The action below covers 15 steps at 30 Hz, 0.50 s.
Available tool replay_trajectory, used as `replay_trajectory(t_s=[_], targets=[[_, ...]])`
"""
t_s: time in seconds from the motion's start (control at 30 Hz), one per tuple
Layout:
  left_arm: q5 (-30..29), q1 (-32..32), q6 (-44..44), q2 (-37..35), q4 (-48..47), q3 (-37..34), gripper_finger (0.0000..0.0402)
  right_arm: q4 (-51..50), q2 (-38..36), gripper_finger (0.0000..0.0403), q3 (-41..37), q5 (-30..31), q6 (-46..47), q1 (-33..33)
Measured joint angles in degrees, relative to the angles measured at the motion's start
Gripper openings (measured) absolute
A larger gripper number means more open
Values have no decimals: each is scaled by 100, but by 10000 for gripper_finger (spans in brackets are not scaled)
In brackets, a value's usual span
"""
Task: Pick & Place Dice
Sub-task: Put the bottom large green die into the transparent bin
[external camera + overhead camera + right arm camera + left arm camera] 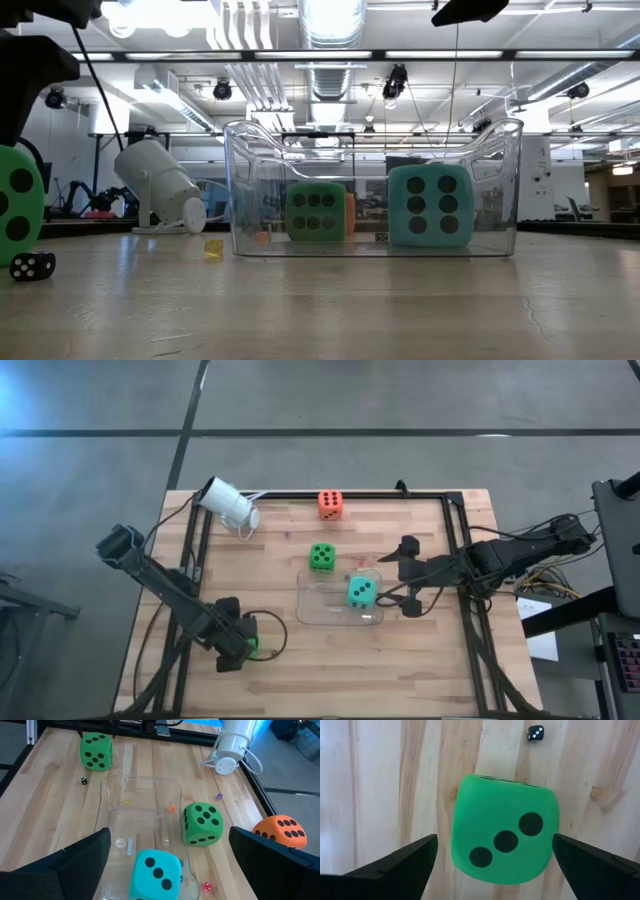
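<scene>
Teal die (pixel 361 592) in clear tub (pixel 322 612), green die (pixel 504 830) between left jaws, partly hidden overhead

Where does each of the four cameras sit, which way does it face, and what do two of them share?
High view: overhead, straight down on the table; both arms, left gripper, right gripper.
Low view: tabletop level, facing the clear bin; arm parts at top.
Left wrist view: above a green die; open jaws flank it.
Right wrist view: over the teal die; open jaws.
Shared: low and right wrist views both show the white camera.
</scene>
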Motion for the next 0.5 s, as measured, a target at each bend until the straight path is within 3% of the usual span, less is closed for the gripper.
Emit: replay_trajectory(t_s=[0.5], targets=[[39, -142, 151, 7, 216, -118, 400, 0, 2, 400, 0, 0, 0, -2]])
